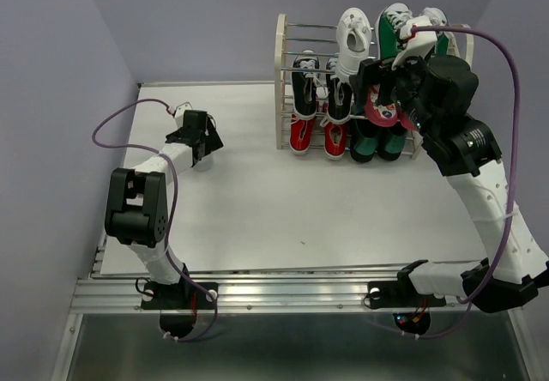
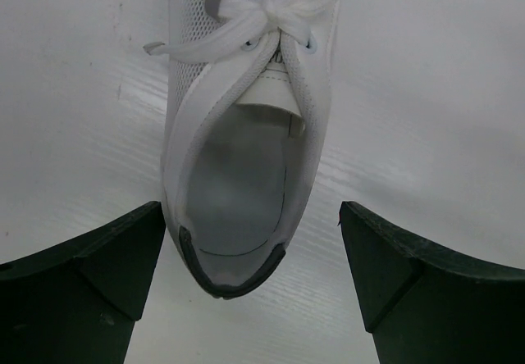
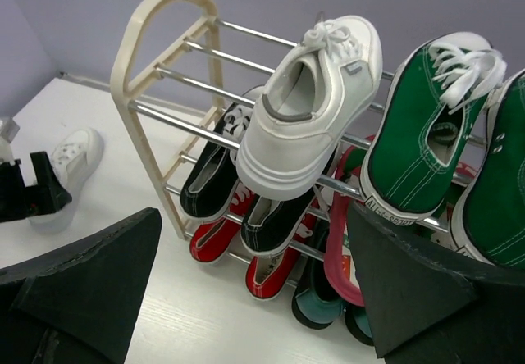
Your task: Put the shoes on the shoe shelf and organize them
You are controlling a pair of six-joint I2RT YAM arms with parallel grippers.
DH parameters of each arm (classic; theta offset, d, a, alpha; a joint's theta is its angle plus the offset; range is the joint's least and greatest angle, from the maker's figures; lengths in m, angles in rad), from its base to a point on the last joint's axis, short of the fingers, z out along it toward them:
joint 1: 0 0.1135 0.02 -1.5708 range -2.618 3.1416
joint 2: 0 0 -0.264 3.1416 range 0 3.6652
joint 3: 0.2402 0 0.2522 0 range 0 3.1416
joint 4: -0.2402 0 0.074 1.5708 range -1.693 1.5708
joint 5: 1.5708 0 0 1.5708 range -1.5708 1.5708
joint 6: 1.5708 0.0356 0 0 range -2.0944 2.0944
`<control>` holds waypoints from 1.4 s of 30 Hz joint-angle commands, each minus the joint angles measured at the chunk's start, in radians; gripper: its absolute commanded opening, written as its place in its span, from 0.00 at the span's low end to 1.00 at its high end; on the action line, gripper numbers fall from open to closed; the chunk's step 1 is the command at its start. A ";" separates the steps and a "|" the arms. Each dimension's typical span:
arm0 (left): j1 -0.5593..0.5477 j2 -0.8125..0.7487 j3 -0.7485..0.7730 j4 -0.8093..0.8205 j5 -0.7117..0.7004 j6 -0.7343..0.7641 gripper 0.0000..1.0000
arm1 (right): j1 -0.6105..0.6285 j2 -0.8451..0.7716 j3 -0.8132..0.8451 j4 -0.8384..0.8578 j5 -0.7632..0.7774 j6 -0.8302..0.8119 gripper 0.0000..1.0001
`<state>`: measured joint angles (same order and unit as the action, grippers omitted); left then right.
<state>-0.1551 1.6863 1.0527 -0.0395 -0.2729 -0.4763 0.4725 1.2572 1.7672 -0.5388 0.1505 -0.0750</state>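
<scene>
Nearest to the overhead camera stand the two black arm bases (image 1: 176,299) at the edge of the white table (image 1: 283,218). Farther away, the left gripper (image 1: 199,136) hangs over a single all-white lace-up sneaker (image 1: 203,163) on the left part of the table. This one is well apart from the cream-white shoe shelf with shiny metal rods (image 1: 280,81). The right gripper (image 1: 377,85) is close in front of the shelf.

From the left wrist view, the black fingers (image 2: 107,274) are spread wide on both sides of the sneaker's heel and do not touch it.

From the right wrist view, the right gripper's fingers (image 3: 82,282) are also spread apart, with nothing between them. The second white sneaker (image 3: 308,126) leans on the upper rods. Below it sit the two black sneakers with white soles (image 3: 213,167), and under them the two red sneakers (image 3: 215,237). Green sneakers (image 3: 418,126) and pink flip-flops (image 3: 340,249) fill the right side.

I judge the task nearly finished: the other shoes are on the shelf, and only the white sneaker on the table is left to lift and put beside its partner.
</scene>
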 commanded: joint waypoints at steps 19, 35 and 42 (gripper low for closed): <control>-0.252 -0.127 -0.104 0.081 -0.084 0.116 0.00 | -0.003 -0.248 -0.465 0.151 -0.040 0.227 1.00; -0.819 -0.410 -0.431 0.132 -0.037 -0.111 0.02 | -0.003 -0.232 -0.644 0.165 -0.127 0.248 1.00; -0.899 -0.411 -0.387 0.079 -0.075 -0.070 0.00 | -0.003 -0.239 -0.660 0.163 -0.114 0.256 1.00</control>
<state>-0.9913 1.3094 0.6250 0.0181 -0.3225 -0.5510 0.4725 1.0309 1.1152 -0.4328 0.0437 0.1730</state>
